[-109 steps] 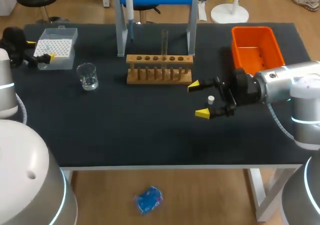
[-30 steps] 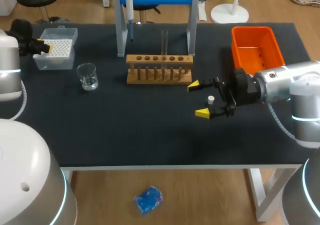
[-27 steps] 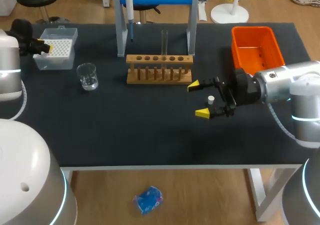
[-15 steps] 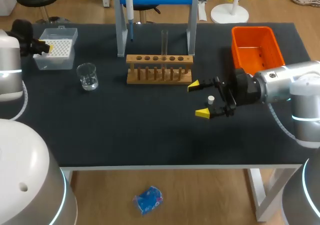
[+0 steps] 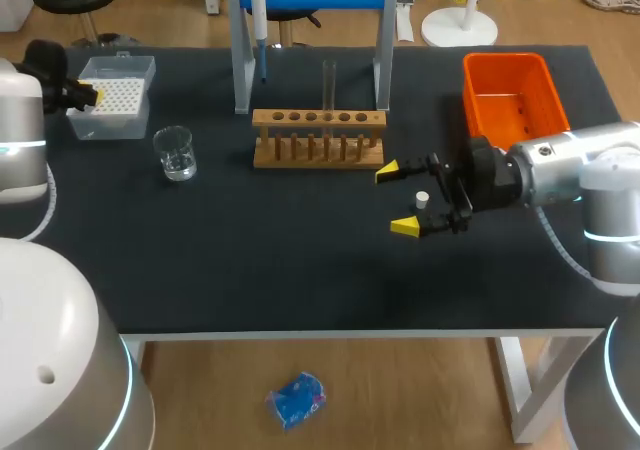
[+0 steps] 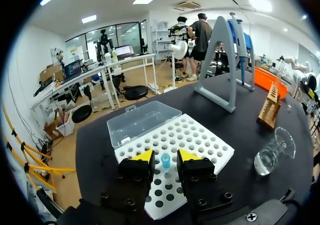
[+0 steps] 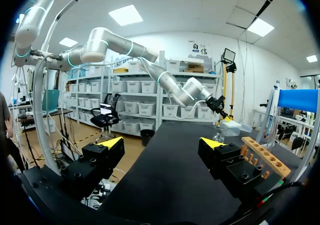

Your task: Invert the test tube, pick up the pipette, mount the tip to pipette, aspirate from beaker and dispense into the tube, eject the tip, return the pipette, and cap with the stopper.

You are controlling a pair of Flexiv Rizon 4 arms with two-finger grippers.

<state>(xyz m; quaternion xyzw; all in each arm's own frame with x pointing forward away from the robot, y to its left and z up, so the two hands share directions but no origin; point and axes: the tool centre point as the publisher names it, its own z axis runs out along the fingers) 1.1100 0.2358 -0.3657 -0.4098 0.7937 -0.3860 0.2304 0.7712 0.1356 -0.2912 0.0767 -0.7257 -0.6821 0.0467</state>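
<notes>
A white tip box with its clear lid folded back stands at the far left. My left gripper hangs over it, mostly closed. A single blue tip stands between its yellow fingers with a small gap on each side. The glass beaker sits beside the box. A test tube stands upright in the wooden rack. The pipette hangs on its grey stand. My right gripper hangs well above the table, open, with the white stopper on the table seen between its fingers from above.
An orange bin stands at the back right, just behind my right arm. The stand's two grey legs rise right behind the rack. Dark table surface stretches in front of the rack to the front edge.
Since the oldest frame my left gripper has shifted toward the table's far side at the tip box. Over the last second nothing visibly moves; the right arm stays still.
</notes>
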